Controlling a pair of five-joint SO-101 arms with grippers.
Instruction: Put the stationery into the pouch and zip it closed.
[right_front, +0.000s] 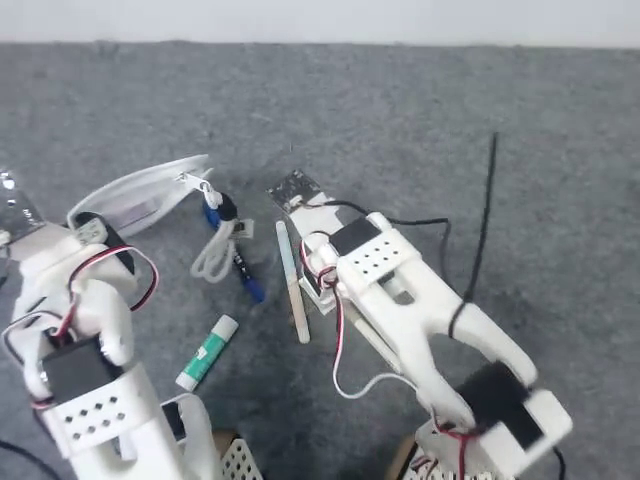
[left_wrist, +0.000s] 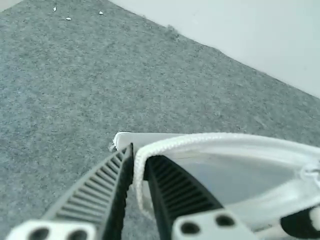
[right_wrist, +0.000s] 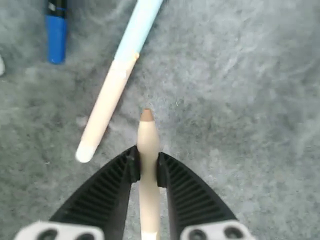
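The white translucent pouch (right_front: 140, 195) lies open at the left, and my left gripper (right_front: 95, 226) is shut on its near rim. In the left wrist view the fingers pinch the pouch's white zipper edge (left_wrist: 200, 140) at the left gripper (left_wrist: 139, 155). My right gripper (right_wrist: 147, 156) is shut on a beige pencil (right_wrist: 146, 129), held just above the mat with its tip pointing forward. Beside it lies a light blue and beige pen (right_front: 292, 280) (right_wrist: 112, 92). A blue pen (right_front: 243, 270) (right_wrist: 56, 27) and a green-and-white glue stick (right_front: 207, 352) lie between the arms.
A white cord (right_front: 215, 250) is looped by the pouch's mouth. The small shiny piece (right_front: 295, 188) behind the right gripper (right_front: 318, 278) is its camera. A black cable (right_front: 485, 230) runs over the grey mat at the right. My arms' bases stand at the front edge.
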